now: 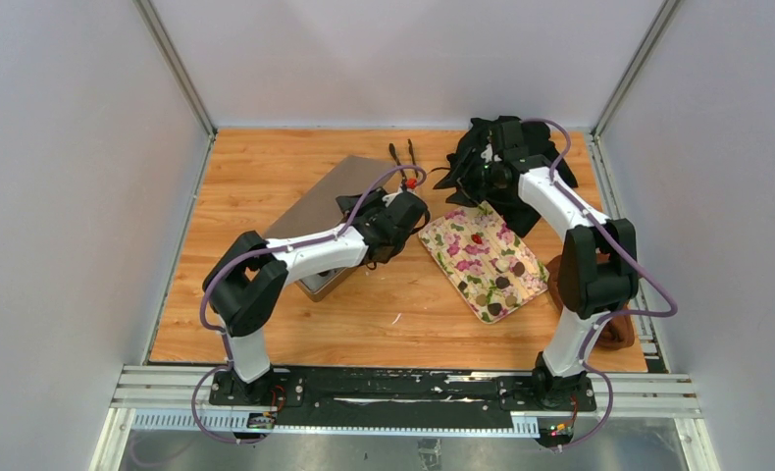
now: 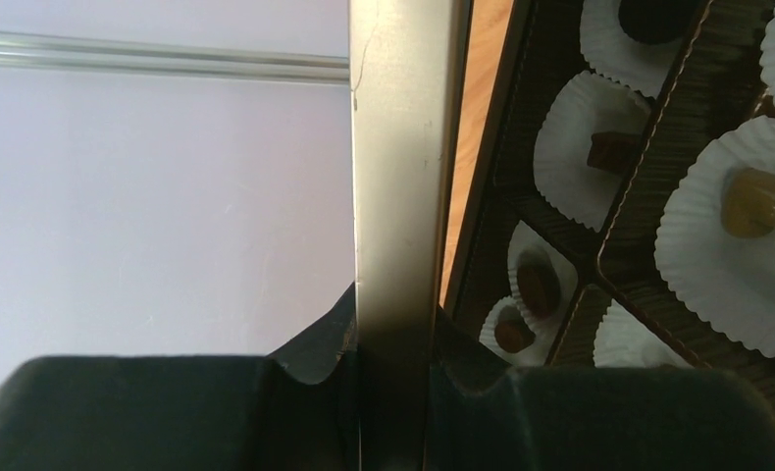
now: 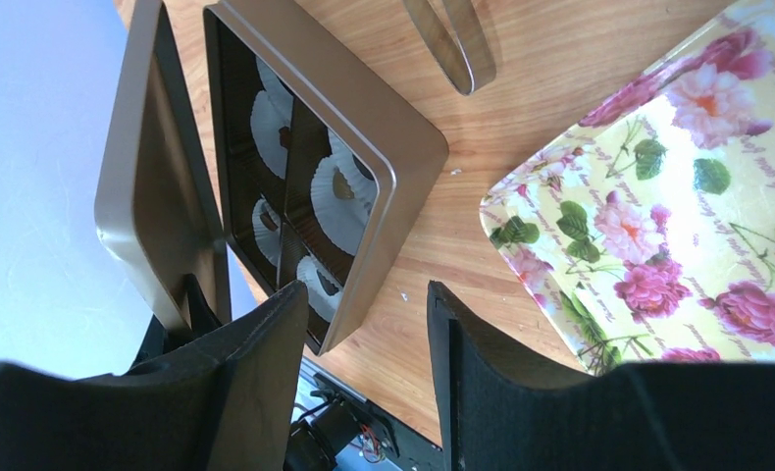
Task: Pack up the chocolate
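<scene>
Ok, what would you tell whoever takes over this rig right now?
The left gripper is shut on the lid, holding the box open. The right gripper is open and empty, hovering.
Done: some cups in the box hold chocolate.
Left: more chocolate lies on the tray; it goes into the cups, then the lid closes. The tongs lie unheld near the box.
</scene>
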Motion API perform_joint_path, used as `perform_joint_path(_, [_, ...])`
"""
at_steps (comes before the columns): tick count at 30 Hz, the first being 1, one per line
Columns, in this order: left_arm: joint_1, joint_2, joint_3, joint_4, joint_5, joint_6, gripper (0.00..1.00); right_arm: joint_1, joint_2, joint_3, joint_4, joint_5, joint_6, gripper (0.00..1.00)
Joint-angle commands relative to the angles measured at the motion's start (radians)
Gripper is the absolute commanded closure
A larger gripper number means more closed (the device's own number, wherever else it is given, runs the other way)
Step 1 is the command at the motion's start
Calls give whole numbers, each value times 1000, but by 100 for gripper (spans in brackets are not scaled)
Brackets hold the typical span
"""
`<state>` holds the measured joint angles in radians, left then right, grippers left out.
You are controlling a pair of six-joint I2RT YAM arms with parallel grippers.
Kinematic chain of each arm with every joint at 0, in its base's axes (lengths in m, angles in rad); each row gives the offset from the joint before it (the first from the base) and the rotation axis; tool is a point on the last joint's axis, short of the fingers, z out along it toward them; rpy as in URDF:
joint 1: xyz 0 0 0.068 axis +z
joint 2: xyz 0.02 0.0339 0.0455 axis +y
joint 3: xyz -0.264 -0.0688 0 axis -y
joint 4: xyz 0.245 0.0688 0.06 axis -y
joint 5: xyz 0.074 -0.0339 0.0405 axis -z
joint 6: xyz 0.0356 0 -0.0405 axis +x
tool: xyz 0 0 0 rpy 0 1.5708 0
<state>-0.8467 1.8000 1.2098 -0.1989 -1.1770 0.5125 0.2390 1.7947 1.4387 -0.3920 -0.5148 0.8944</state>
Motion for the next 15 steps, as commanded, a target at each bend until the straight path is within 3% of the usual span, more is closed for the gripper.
perform_joint_path(1, [-8,-25,-59,182,-82,88,100,-12,7,-28,7,-33,-14,48])
perform_joint_path(8, [-9,0,-87,314,-101,90,100,-14,14,-57,10,-41,-18,48])
perform_joint_path(15, [-14,59,-87,328,-100,78,100,-22,18,-67,10,-44,-20,48])
